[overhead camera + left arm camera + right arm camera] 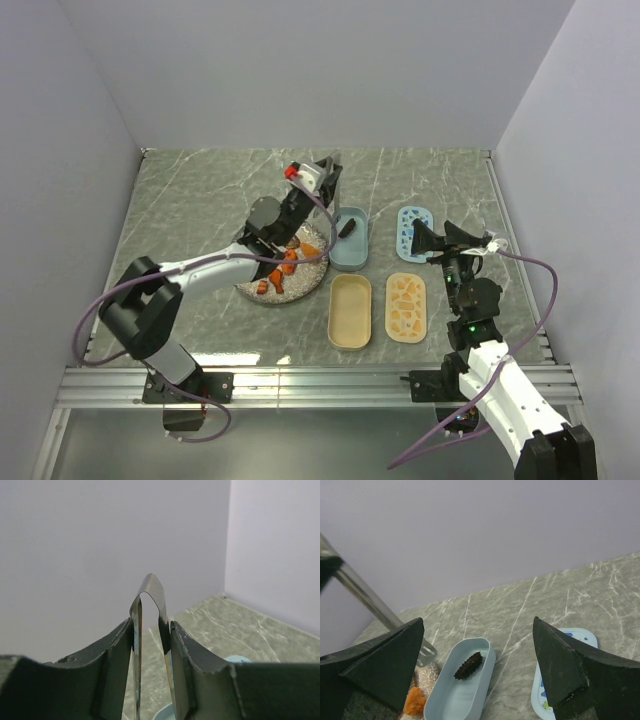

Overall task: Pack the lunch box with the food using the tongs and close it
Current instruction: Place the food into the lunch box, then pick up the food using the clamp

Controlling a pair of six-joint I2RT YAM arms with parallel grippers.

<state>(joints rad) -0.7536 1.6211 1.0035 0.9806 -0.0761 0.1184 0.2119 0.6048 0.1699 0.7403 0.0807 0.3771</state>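
Orange and reddish food chunks (283, 268) lie on a round speckled plate (308, 243). One dark spiky piece (468, 665) rests inside the light blue lunch box tub (462, 690), which stands just right of the plate (427, 676). My left gripper (322, 180) is raised above the plate's far edge, shut on metal tongs (150, 596). The tongs' tips (427, 653) hang beside the tub's left rim with nothing visible in them. To the right of the tubs, my right gripper (437, 237) is open and empty, facing the blue tub (349, 240).
The blue patterned lid (412, 230) lies right of the blue tub. Nearer the front are a beige tub (350, 310) and its patterned lid (406, 305). Grey walls close off the left, back and right of the table.
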